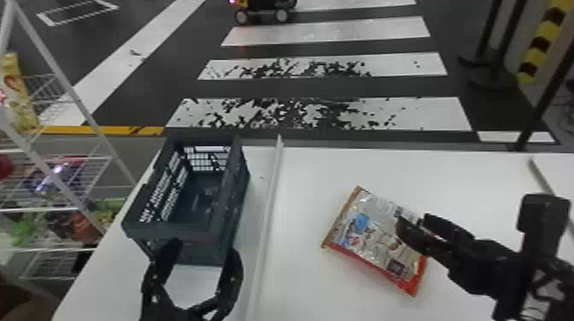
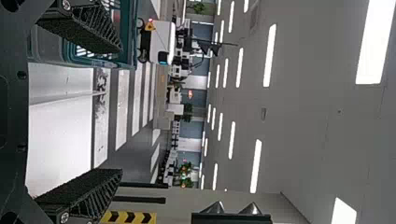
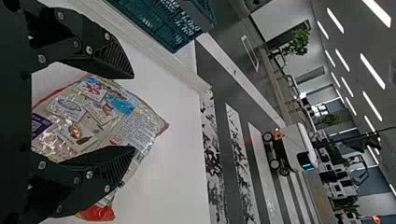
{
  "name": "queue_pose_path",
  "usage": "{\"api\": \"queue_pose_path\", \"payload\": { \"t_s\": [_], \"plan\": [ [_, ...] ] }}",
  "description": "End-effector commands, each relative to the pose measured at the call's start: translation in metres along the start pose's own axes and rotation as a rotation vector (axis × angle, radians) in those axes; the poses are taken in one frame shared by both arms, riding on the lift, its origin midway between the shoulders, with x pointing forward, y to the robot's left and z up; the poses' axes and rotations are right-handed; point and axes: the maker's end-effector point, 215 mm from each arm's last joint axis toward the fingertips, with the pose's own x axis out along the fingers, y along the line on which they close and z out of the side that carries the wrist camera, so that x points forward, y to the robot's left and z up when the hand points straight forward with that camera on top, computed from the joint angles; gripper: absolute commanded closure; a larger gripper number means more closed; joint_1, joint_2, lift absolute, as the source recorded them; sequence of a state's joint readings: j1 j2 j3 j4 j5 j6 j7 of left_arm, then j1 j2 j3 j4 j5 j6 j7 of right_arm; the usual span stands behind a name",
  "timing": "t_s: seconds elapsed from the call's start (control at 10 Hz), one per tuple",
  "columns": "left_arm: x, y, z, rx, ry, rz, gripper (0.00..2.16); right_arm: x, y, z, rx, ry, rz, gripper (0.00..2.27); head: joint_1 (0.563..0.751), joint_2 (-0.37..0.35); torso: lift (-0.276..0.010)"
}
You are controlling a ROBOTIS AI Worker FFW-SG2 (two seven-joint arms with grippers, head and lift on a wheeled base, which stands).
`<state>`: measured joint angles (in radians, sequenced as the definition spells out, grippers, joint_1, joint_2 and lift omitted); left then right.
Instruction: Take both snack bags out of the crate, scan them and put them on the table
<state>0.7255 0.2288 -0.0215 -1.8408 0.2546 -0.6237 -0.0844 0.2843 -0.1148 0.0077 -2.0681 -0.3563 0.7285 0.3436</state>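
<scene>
The right gripper (image 1: 412, 220) hangs over the snack bag's (image 1: 371, 243) right side.

In the head view, the left gripper's (image 1: 204, 249) fingertips hide bits of the crate's (image 1: 192, 233) near wall, and its base runs off the bottom edge. The right gripper (image 1: 413, 222) covers part of the snack bag (image 1: 371, 239) (whose fine print, beside the fingertips, is too small to read). Left of the left gripper, goods on the rack (image 1: 51, 173) blur; far beyond it, the top edge cuts off a wheeled vehicle (image 1: 273, 5).
</scene>
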Motion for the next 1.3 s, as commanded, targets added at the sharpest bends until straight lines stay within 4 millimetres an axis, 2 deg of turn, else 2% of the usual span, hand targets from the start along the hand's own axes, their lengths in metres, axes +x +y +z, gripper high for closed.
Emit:
{"api": "queue_pose_path", "payload": {
  "t_s": [0.0, 0.3, 0.5, 0.8, 1.2],
  "plan": [
    [0.000, 0.000, 0.000, 0.000, 0.000, 0.000, 0.09, 0.003, 0.000, 0.001, -0.003, -0.008, 0.006, 2.26, 0.695, 0.191, -0.094],
    [0.001, -0.001, 0.002, 0.001, -0.004, -0.002, 0.09, 0.020, 0.005, 0.009, -0.018, -0.055, 0.075, 2.26, 0.695, 0.199, -0.094],
    [0.000, 0.000, 0.000, 0.001, 0.002, 0.000, 0.09, 0.037, 0.018, 0.005, -0.021, -0.059, 0.143, 2.26, 0.695, 0.207, -0.094],
    [-0.002, 0.001, 0.000, 0.002, 0.002, 0.004, 0.09, 0.058, 0.040, -0.011, -0.032, -0.010, 0.234, 2.26, 0.695, 0.252, -0.094],
    [-0.003, 0.004, -0.001, 0.006, 0.006, 0.009, 0.09, 0.093, 0.038, -0.033, -0.080, 0.062, 0.254, 2.26, 0.695, 0.291, -0.094]
  ]
}}
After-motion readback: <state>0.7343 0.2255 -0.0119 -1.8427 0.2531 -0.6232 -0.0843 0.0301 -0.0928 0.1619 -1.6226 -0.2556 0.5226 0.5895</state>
